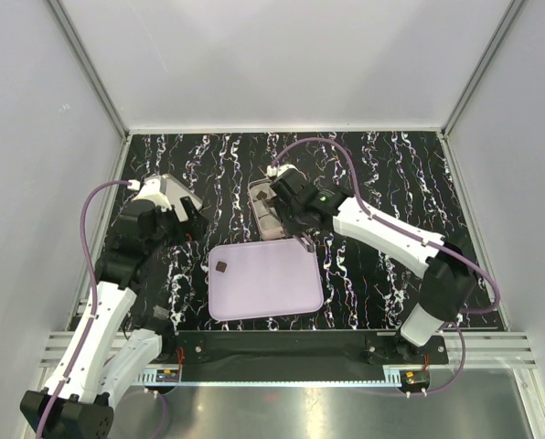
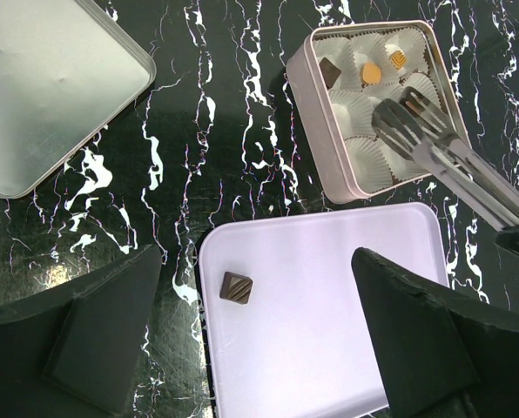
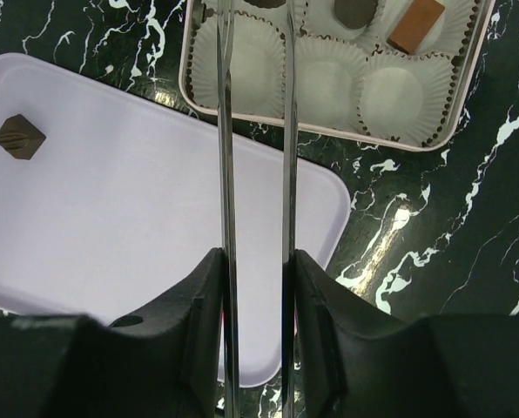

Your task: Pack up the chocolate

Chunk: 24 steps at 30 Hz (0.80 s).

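One dark striped chocolate [image 2: 236,287] lies near the left edge of the lavender tray [image 2: 329,296]; the same piece [image 3: 19,137] shows in the right wrist view. The pink square tin [image 2: 307,87] beyond the tray holds a dark piece [image 2: 330,71] and two orange-tan pieces [image 2: 371,73] in white paper cups. My right gripper [image 3: 255,261] is shut on metal tongs [image 3: 227,157]. The tong tips [image 2: 407,117] reach into the tin with a dark piece [image 2: 414,103] between them. My left gripper [image 2: 255,261] hangs open above the table, left of the tray, holding nothing.
A silver tin lid [image 2: 50,87] lies on the black marbled table [image 2: 207,157], left of the tin. In the top view the tray [image 1: 272,293] sits in front of the tin [image 1: 261,219], between both arms. White walls enclose the table.
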{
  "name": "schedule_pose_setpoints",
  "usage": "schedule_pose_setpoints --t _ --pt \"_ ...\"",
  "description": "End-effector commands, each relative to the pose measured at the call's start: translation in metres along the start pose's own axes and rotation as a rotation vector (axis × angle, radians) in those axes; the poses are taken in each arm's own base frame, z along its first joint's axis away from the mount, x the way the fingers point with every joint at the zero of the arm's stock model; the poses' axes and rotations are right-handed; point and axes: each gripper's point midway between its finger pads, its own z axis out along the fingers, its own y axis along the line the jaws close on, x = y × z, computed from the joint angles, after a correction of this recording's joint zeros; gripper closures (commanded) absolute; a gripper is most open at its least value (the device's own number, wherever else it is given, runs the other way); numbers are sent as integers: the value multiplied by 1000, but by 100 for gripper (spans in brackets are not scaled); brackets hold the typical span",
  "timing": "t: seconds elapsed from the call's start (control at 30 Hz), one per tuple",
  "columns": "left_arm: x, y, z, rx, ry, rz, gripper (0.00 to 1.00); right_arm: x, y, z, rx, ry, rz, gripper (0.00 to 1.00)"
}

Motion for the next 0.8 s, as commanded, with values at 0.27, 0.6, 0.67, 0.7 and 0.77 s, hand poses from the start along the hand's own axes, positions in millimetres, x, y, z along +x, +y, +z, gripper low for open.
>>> schedule_pose_setpoints --t 0.27,0.6,0.67,0.7,0.77 --pt "-18 -10 -3 36 -52 -1 1 -42 5 22 -36 -62 -8 64" --pt "-18 -10 -2 40 -50 -3 1 -31 2 24 -22 -31 18 62" --pt "-18 -10 -3 38 -52 -3 1 -32 1 25 -15 -31 16 56" --pt "-18 -10 -3 39 -52 -3 1 -32 1 24 -16 -31 18 56" --pt "-18 -10 -3 38 -52 -1 1 -35 1 22 -15 -36 15 55"
